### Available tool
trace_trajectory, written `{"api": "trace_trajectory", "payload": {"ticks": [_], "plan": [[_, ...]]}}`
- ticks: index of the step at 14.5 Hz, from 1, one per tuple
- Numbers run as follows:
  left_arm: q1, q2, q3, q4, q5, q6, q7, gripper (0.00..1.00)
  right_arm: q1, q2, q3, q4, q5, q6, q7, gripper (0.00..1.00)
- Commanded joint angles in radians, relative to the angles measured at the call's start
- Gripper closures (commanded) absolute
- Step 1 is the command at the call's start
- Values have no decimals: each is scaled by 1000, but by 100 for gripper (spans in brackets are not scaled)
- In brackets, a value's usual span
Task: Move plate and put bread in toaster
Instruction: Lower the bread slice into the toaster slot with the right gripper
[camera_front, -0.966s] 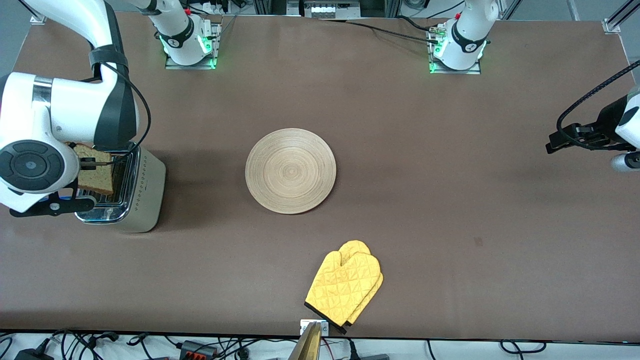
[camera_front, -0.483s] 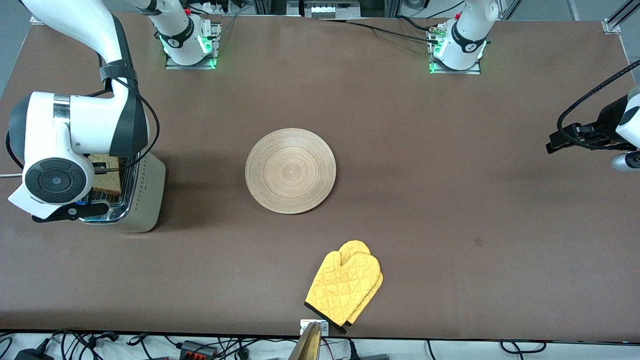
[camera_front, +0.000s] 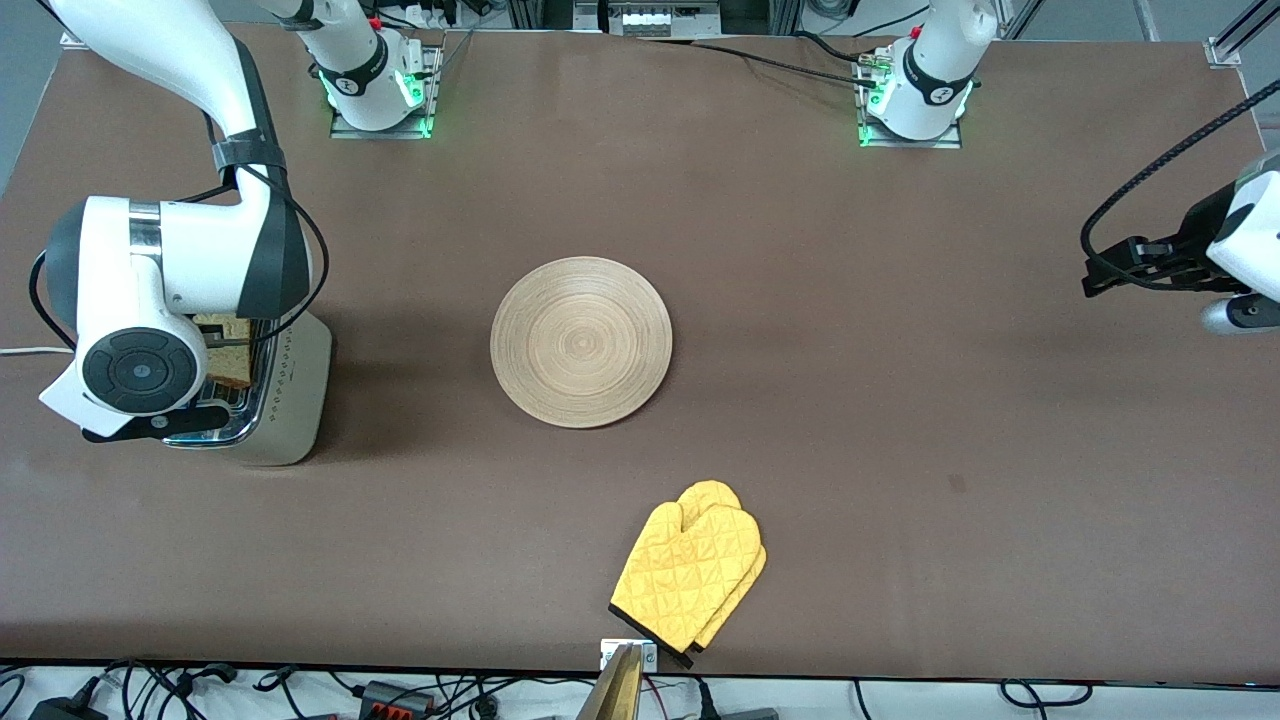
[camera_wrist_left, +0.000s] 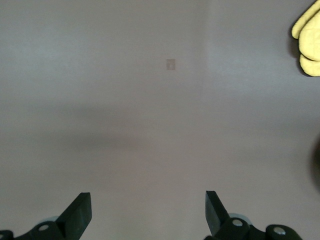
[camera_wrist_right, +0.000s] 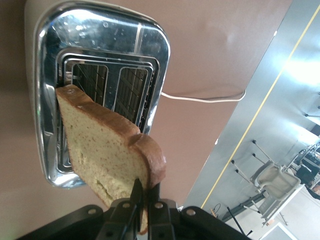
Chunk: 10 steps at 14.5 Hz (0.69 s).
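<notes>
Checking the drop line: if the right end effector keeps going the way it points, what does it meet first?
Probably the toaster: the right end effector, shut on the bread, points at its chrome top, though slot alignment is unclear.

- The tabletop (camera_front: 850, 400) has a matt brown covering, smooth and even, without shine.
- The plate (camera_front: 581, 342) looks like light wood with fine concentric ring grain and a dull satin finish.
- The toaster (camera_wrist_right: 102, 45) has a polished chrome top that mirrors its surroundings; its sides are matt silver-beige, and wire grids line the slots.
- The bread (camera_wrist_right: 107, 150) has a porous, speckled crumb and a smoother, darker brown crust.
- The oven mitt (camera_front: 690, 575) is yellow quilted cloth with stitched diamonds and a dark cuff edge.
- The right gripper (camera_wrist_right: 142, 200) has matt black fingers, plastic by the look.
- Both arms wear glossy white shells with black joints.
</notes>
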<state>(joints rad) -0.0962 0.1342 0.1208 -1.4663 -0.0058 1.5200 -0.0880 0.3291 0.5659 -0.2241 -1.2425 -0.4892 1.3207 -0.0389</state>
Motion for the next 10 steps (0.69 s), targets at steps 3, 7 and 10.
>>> {"api": "trace_trajectory", "payload": {"ticks": [3,7,10], "plan": [[9,-2,19,4,-13,-7,36,0,8,-15,-3,-14,-25,-41,13,100],[102,13,-84,6,-11,37,39,0,2,-15,-4,-14,-25,-44,8,100],[107,10,-90,6,-8,43,37,0,4,-17,-4,-12,-34,-43,7,100]]}}
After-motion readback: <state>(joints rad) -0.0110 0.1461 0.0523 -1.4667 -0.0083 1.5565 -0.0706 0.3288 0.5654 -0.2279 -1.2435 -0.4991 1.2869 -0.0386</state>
